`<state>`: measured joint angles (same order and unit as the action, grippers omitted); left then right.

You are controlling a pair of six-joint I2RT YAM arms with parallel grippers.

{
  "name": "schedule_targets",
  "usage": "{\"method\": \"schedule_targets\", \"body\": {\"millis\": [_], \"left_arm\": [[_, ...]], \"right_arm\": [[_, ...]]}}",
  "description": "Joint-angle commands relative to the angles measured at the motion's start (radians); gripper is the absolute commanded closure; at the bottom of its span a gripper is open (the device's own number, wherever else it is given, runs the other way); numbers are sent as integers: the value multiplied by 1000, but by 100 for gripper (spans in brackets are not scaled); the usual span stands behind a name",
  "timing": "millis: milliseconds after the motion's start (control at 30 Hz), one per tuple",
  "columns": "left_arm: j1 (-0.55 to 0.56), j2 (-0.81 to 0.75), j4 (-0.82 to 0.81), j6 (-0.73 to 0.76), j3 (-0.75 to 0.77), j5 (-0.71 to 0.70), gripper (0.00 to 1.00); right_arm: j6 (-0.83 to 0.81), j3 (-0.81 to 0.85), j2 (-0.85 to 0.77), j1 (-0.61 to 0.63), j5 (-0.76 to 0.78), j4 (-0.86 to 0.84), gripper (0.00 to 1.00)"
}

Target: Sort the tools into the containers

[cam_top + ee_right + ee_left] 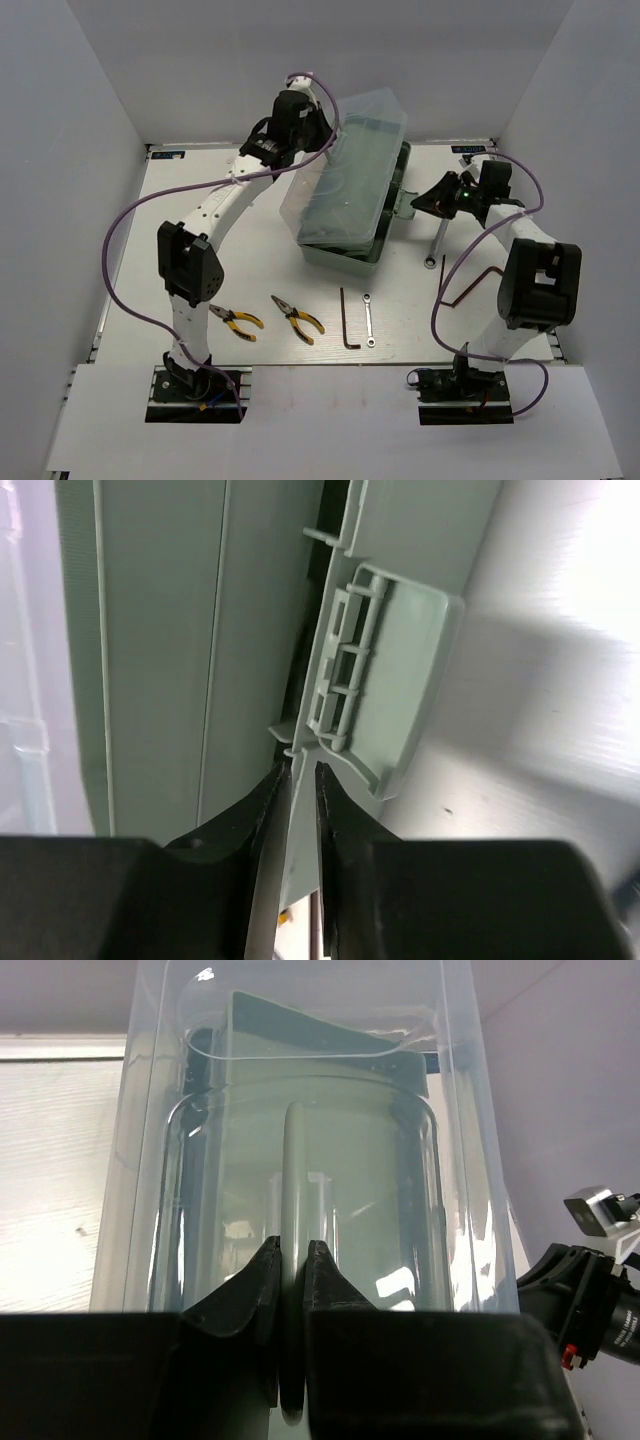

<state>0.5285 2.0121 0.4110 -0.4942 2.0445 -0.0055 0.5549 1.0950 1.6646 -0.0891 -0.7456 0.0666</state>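
Left gripper (pixel 293 1250) clamped on toolbox (pixel 340 252) handle (pixel 295 1150), upper centre. Right gripper (pixel 302 772) fingers nearly together, empty, beside the latch (pixel 400 650). Box long axis runs up-frame between both arms. Loose tools, e.g. black hex key (pixel 347 320), lie lower centre.

The toolbox (pixel 345 248) stands on the counter (pixel 250 230), in the middle and toward the far side. The left hand (pixel 292 1260) is on its lid handle (pixel 294 1180), at the far end. The right hand (pixel 302 775) is at its right side. Near the front lie, from left to right, the first pliers (pixel 236 320), the second pliers (pixel 297 320), a hex key (pixel 347 322) and a wrench (pixel 368 320). A second wrench (pixel 437 243) lies right of the toolbox, with a second hex key (pixel 472 283) nearer and further right.
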Motion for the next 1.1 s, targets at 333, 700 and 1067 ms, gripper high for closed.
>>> {"method": "schedule_targets", "body": {"millis": [333,700,1067], "left_arm": [[-116,-303,-187,-18,-219,-25,100],[-168,-368,-259,-69,-409,27,100],[-208,-401,-290,-87,-490,56,100]], "right_arm": [[-1,140,104,118,-216,-87,78],[59,298,294,229,-285,-85,87],[-154,425,350,321,26,282,100]]}}
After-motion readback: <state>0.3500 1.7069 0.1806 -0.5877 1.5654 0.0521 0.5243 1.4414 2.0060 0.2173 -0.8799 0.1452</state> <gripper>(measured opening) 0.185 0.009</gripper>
